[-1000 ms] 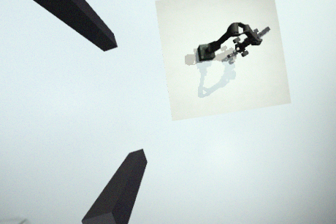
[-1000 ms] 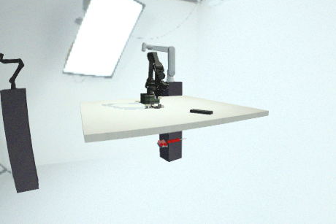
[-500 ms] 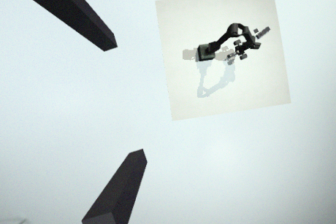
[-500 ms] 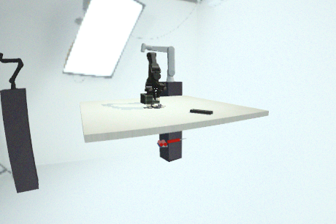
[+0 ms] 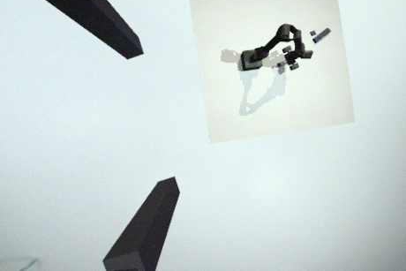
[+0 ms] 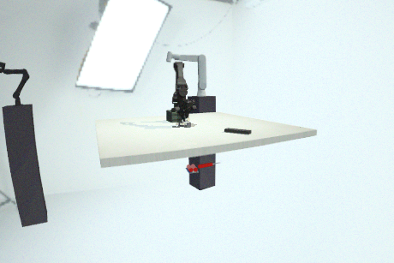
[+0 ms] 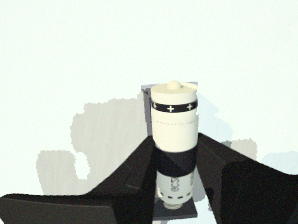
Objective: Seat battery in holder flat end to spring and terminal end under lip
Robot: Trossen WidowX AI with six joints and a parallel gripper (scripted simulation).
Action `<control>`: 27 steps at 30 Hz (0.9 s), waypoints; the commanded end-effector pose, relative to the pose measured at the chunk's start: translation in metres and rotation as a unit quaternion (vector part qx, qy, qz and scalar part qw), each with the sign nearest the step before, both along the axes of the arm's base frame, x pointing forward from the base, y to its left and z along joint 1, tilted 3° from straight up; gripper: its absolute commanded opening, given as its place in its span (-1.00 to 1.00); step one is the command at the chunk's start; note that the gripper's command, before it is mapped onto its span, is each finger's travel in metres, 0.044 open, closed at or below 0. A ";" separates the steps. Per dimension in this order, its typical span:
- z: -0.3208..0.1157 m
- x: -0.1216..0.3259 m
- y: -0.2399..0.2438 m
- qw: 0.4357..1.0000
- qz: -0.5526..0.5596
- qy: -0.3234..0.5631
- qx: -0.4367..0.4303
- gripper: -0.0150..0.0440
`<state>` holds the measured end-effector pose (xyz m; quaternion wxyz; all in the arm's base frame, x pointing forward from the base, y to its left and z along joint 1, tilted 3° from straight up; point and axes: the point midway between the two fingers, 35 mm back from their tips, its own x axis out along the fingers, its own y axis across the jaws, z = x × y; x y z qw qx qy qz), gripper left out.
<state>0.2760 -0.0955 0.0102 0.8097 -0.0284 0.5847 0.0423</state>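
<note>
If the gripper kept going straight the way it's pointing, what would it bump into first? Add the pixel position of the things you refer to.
Probably the battery holder [image 7: 146,107], which shows behind the battery [image 7: 175,125] held in the gripper [image 6: 184,122] [image 7: 173,140]. The tabletop [image 6: 141,144] lies beyond. How much space remains is unclear.

Dark bar [image 5: 321,35] [image 6: 237,130]: lying on the tabletop [image 5: 274,120] [image 6: 141,151], apart from the gripper [image 5: 289,58] [image 6: 185,116] [image 7: 175,145], right of it in the exterior view
Grey arm [image 6: 202,74]: beyond the gripper, on a dark pedestal [image 6: 207,104]
Small black arm [image 6: 22,79]: well left of the gripper, atop a tall dark pillar [image 6: 25,164]
Bright panel [image 6: 124,37]: tilted, above and left of the gripper
Red item [image 6: 205,165]: lower than the gripper, below the tabletop edge; details too small to tell
</note>
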 end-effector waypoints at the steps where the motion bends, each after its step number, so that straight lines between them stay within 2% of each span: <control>1: 0.001 0.001 0.000 1.000 0.003 -0.011 0.000 -0.23; 27: -0.015 -0.005 -0.002 0.995 0.003 -0.104 0.014 -0.23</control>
